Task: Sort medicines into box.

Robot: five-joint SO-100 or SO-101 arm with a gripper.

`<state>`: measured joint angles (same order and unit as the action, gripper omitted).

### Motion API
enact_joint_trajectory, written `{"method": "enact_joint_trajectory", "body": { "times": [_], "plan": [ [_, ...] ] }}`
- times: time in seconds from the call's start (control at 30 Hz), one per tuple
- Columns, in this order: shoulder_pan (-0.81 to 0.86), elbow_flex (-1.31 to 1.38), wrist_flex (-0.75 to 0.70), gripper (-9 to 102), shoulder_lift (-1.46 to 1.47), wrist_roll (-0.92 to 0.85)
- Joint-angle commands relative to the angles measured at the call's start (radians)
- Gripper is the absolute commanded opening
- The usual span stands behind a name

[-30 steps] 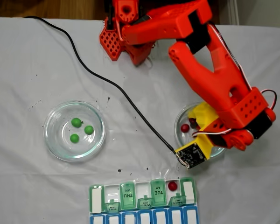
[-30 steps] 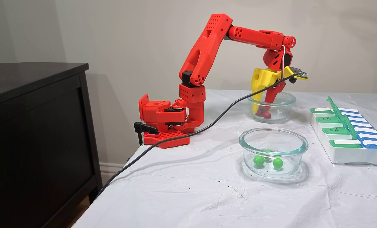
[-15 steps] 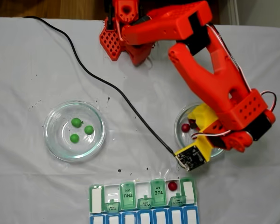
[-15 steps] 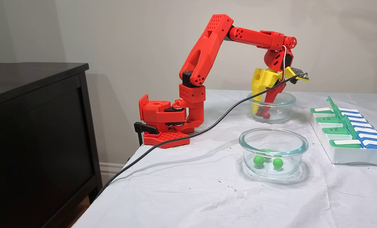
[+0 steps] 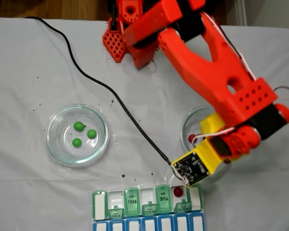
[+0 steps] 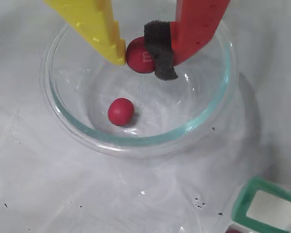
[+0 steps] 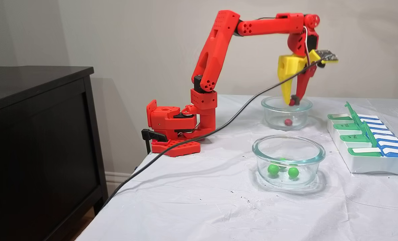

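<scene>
My gripper (image 6: 141,56) is shut on a dark red medicine ball (image 6: 137,54), pinched between the yellow finger and the padded red finger. It hangs at about rim height over the clear glass dish (image 6: 56,104). In a fixed view the fingertips (image 7: 291,101) are level with that dish's rim (image 7: 266,104). One red ball (image 6: 121,111) (image 7: 288,122) (image 5: 191,138) lies on the dish floor. Another red ball (image 5: 177,191) rests in an open compartment of the box (image 5: 131,201) (image 7: 369,164). Three green balls (image 5: 82,134) lie in the other glass dish (image 5: 53,144) (image 7: 287,142).
A black cable (image 5: 111,86) runs from the wrist camera board (image 5: 191,167) across the white cloth to the table's far edge. The arm's red base (image 7: 172,127) is clamped at the table's edge. A dark cabinet (image 7: 35,134) stands beside the table.
The arm has risen and lifted one red ball off the dish floor to rim height. The other red ball stays in the dish. The green balls and box are unmoved.
</scene>
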<state>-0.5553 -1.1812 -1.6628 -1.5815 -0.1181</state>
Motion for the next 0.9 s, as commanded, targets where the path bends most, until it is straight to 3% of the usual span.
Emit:
{"method": "enact_joint_trajectory", "body": {
  "times": [0.0,0.1,0.23,0.33,0.63,0.87],
  "plan": [
    [0.018,0.098,-0.003,0,-0.160,-0.021],
    [0.038,0.083,0.025,0,-0.166,-0.043],
    [0.080,-0.143,0.273,0,-0.281,-0.064],
    [0.120,-0.227,0.379,0,-0.305,-0.095],
    [0.321,-0.313,0.502,0,-0.374,-0.272],
    [0.451,-0.368,0.489,0,-0.410,-0.419]
  ]
}}
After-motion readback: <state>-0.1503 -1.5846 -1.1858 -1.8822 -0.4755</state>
